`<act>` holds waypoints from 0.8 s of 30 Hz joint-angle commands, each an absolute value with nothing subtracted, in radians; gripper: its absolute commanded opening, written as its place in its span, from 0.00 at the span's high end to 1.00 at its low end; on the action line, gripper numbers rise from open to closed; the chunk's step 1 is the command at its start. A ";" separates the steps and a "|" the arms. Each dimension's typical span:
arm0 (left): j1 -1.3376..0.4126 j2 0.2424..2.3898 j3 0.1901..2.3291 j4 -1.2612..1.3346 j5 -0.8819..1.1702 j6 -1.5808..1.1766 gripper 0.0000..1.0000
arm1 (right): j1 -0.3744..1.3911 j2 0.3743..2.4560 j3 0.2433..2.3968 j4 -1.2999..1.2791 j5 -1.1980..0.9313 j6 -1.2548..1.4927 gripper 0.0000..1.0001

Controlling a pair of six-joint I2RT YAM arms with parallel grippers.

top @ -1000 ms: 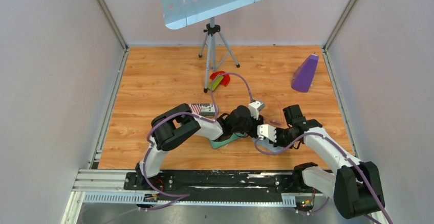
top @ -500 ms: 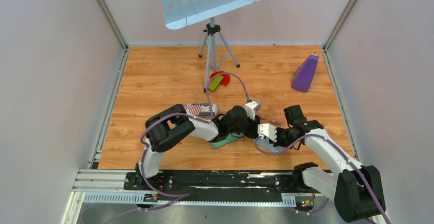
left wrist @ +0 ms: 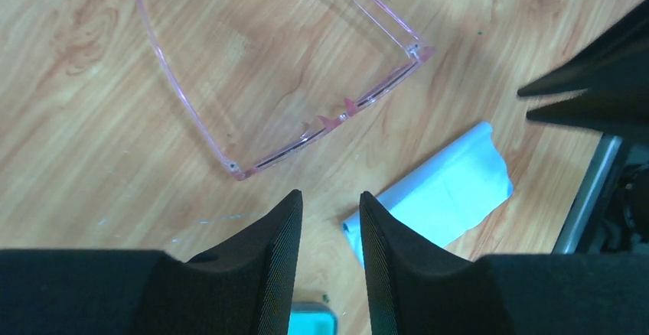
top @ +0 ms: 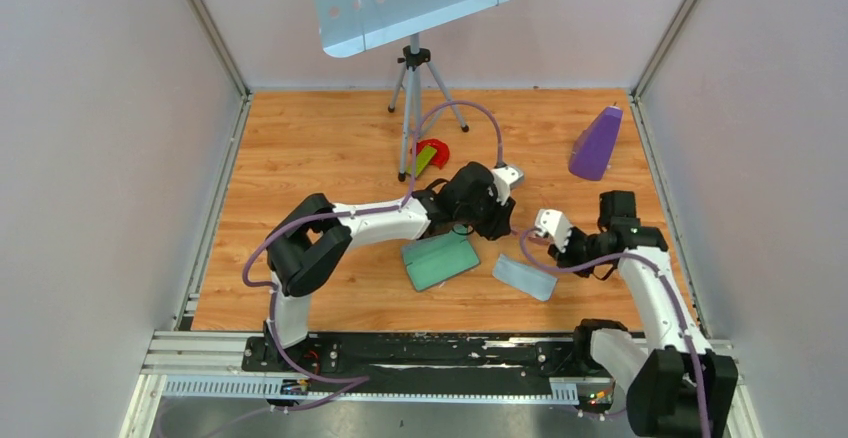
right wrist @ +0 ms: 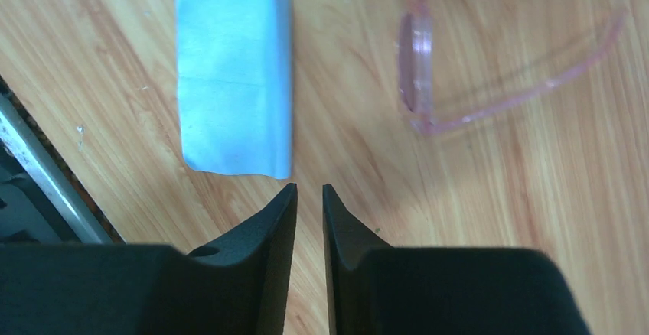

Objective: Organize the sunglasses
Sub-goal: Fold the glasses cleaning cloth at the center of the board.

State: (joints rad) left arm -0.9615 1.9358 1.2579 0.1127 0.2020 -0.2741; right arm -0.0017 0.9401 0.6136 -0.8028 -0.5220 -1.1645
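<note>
Left claw (left wrist: pixel 331 197) – jaws narrowly apart, nothing between, hovering over table (top: pixel 300 158) just short of sunglasses (left wrist: pixel 329 119). Right claw (right wrist: pixel 309 190) – slim gap, empty too, poised above wood between blue cloth (right wrist: pixel 229 67) and sunglasses. Sunglasses lie on bare wood between both claws, side arms unfolded, touching neither claw nor cloth – probably placed where either claw reaches. Green glasses case (top: pixel 440 261) just beside cloth. Side arms likely need folding first, so narrow jaws suit thin frame
</note>
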 commanded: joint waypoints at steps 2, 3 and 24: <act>-0.924 1.899 1.344 -0.158 0.286 -0.073 0.60 | -0.209 1.045 0.701 -0.952 -0.750 -1.251 0.73; -0.909 1.897 1.331 -0.117 0.326 -0.091 0.59 | -0.235 1.079 0.717 -0.982 -0.778 -1.272 0.70; -0.943 2.115 1.535 -0.313 0.515 0.457 0.54 | -0.291 1.412 0.758 -1.047 -0.791 -1.444 0.62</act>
